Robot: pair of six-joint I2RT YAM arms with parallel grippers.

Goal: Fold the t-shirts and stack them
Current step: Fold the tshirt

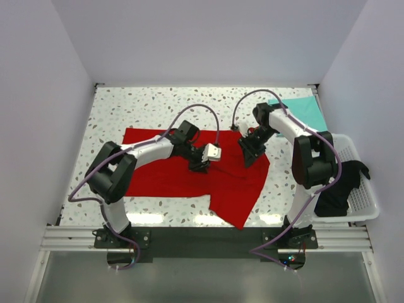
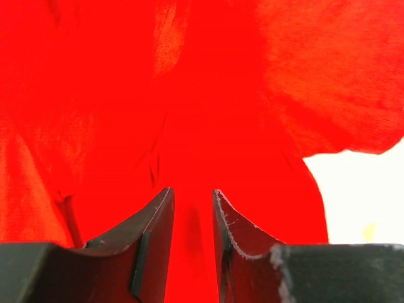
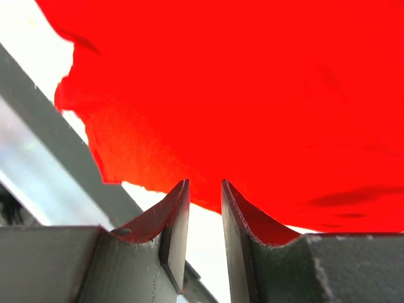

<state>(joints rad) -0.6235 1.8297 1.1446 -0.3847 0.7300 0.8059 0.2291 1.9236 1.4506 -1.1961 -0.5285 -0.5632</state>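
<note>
White walls (image 1: 38, 95) box in a speckled table (image 1: 113, 113), where the red shirt (image 1: 158, 180) lies spread in the middle. It looks like light, limp cloth that will sag and crease, best taken at a hem or edge. The teal shirt (image 1: 306, 108) sits at the far right corner; the black shirt (image 1: 338, 189) hangs in the basket (image 1: 366, 202). Both arms reach inward, bent low over the shirt. The left gripper (image 1: 201, 165) and right gripper (image 1: 248, 154) are each partly open and empty, over the red cloth — the right at its edge.
</note>
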